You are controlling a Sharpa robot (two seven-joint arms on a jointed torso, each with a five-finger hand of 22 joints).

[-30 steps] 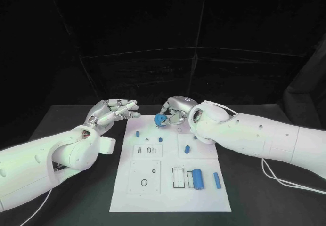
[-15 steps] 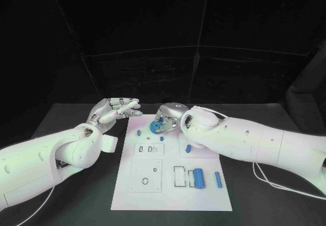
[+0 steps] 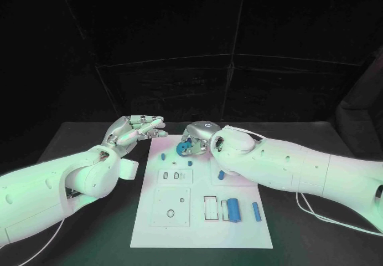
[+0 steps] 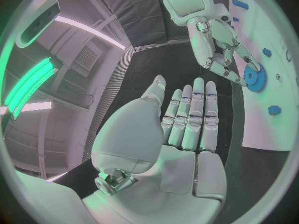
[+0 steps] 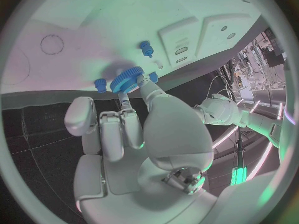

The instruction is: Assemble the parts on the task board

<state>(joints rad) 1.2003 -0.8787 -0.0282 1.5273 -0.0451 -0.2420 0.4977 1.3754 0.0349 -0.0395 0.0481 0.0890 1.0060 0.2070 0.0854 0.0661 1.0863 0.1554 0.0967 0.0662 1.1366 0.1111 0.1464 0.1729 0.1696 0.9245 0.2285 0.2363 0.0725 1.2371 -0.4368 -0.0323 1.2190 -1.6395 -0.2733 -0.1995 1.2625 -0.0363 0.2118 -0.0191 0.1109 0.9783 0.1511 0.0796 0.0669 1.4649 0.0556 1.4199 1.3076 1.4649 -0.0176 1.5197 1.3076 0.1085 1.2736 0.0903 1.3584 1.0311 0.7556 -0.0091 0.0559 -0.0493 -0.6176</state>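
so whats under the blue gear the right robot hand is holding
The blue gear sits above the white task board, with small blue pegs beside it. The right robot hand pinches it; whatever lies directly beneath is covered.

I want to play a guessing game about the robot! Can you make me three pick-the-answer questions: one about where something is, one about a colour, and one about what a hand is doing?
1. Where does the big blue cylinder lie on the task board?
A. near end
B. far end
C. off the board

2. What colour is the gear?
A. red
B. blue
C. yellow

3. What is the left hand doing?
A. holding the gear
B. pressing the board
C. holding nothing

Answers: 1 A, it lies close to the robot. 2 B, its teeth show blue at the right hand. 3 C, its fingers lie apart and bare.
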